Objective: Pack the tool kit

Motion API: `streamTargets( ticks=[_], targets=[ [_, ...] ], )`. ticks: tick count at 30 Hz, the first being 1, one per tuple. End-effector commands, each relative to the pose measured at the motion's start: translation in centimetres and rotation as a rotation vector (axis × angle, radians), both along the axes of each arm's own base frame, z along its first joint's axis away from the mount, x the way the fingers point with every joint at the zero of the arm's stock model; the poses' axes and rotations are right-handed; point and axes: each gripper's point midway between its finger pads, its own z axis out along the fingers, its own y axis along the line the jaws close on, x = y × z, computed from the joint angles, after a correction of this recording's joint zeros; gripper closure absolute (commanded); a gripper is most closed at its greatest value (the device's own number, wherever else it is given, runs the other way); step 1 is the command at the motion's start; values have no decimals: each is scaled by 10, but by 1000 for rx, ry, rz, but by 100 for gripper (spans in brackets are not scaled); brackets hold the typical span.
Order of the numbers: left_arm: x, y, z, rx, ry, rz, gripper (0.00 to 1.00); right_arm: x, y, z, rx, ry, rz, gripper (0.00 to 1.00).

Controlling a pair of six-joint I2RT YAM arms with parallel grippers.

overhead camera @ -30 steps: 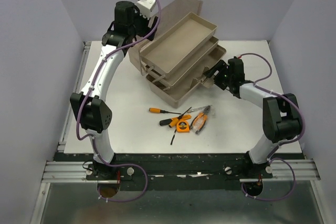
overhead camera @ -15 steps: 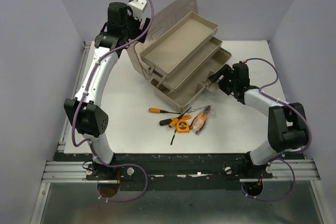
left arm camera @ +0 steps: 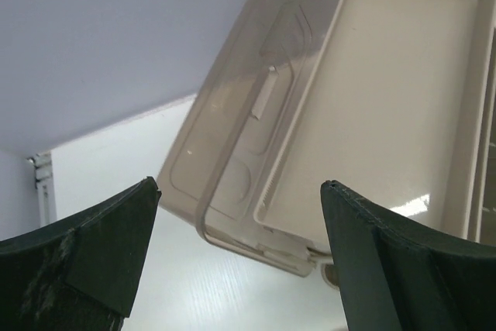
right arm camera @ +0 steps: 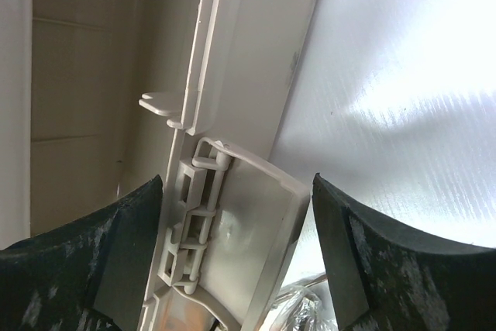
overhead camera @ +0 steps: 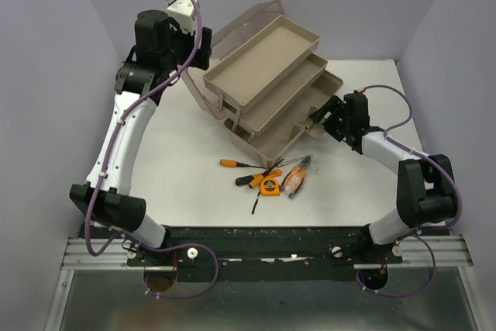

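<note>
The beige toolbox (overhead camera: pixel 267 125) stands open at the back middle, its trays (overhead camera: pixel 263 63) fanned out in steps and its smoky lid (overhead camera: pixel 246 25) tilted back. In the left wrist view the lid (left arm camera: pixel 232 129) and top tray (left arm camera: pixel 387 91) lie below. My left gripper (overhead camera: pixel 195 50) is open and empty, raised left of the lid (left arm camera: pixel 240 184). My right gripper (overhead camera: pixel 316 116) holds the box's front latch (right arm camera: pixel 248 230), its jaws closed on either side of it. Orange-and-black tools lie in front: a screwdriver (overhead camera: pixel 232 163), tape measure (overhead camera: pixel 269 186) and pliers (overhead camera: pixel 294 178).
A thin black tool (overhead camera: pixel 256 201) lies nearest the front edge. Purple walls close in the table on the left, right and back. A metal rail (overhead camera: pixel 116 114) runs along the table's left side.
My left gripper has swung left and up, away from the lid, and the lid now leans further back. My right gripper shifted slightly right and stays at the latch.
</note>
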Motion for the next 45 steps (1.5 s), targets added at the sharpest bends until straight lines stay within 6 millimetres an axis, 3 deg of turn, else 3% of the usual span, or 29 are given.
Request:
streamTargets(
  ticks=[1,4,7,14,21,27,29,37,45],
  targets=[
    [-21,-18,-54,-73,164,-73,1,-20,-21,-35,-112,144,-14,17],
    [-18,-20,-68,-59,179,-87,1,-17,-22,-29,-124,134,-10,16],
    [-1,-14,-76,1,198,-57,1,-19,-24,-26,-137,131,-6,16],
    [40,19,-88,155,162,121,1,-27,-24,-25,-140,125,7,16],
    [51,30,-101,231,147,162,6,-26,-22,-26,-142,124,25,16],
    [55,30,-131,248,209,157,53,-28,-12,-25,-110,115,79,16],
    [55,30,-139,254,222,159,62,-27,-8,-24,-101,102,92,16],
    [48,46,-174,274,269,209,88,-15,10,-22,-82,96,135,16],
    [32,73,-205,237,340,279,92,3,19,-11,-84,80,163,16]
  ],
)
